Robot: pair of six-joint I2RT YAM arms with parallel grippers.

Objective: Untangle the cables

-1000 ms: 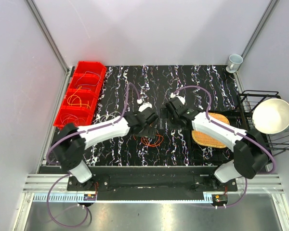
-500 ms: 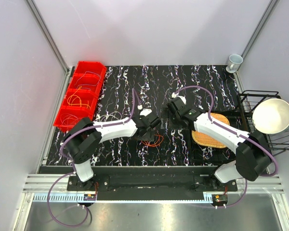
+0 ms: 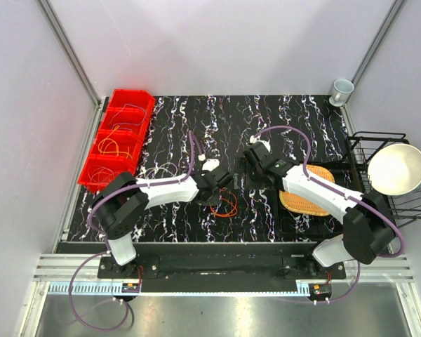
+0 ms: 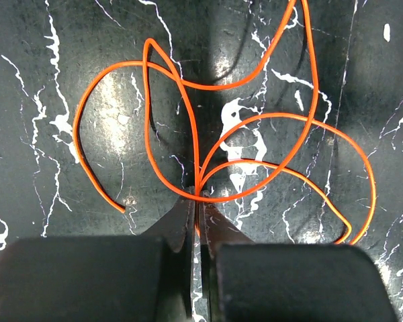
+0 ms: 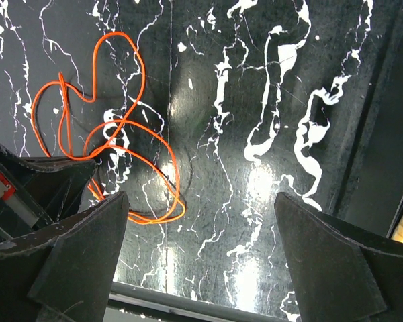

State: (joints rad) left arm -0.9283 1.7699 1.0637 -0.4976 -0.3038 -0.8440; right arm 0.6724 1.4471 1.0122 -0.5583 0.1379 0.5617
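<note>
Shows the left gripper (image 4: 198, 201) pinched together on the orange cable (image 4: 185, 85), right where about 4 strands converge, with loops fanning toward 12 o'clock and 1 free end lying at 8 o'clock of the fingertips. Places the cable, in the top view, flat on the marbled table (image 3: 281, 112) at 5 o'clock of that gripper. Shows the right gripper (image 5: 201, 194) with jaws wide apart and holding nothing, poised over the table at 2 o'clock of the cable; finds the cable at 9 o'clock in its own wrist view. Leaves a whitish cable (image 3: 158, 170) loose at 9 o'clock of the left gripper, and red bins (image 3: 119, 133) at 10 o'clock, well apart.

Probable hazards from here:
- Tightening rather than opening the tangle: bite taken across several strands at once, so likely to drag every loop together on a lift.
- Losing the wire: thin, smooth and held only at the very fingertips, so liable to slip under a sideways tug.
- Knocking the 2 grippers together: already near each other, with the free loops just beside the left fingers, hence little room for a 2nd grasp.

Cannot settle the over-and-under order at the crossings from these views.
</note>
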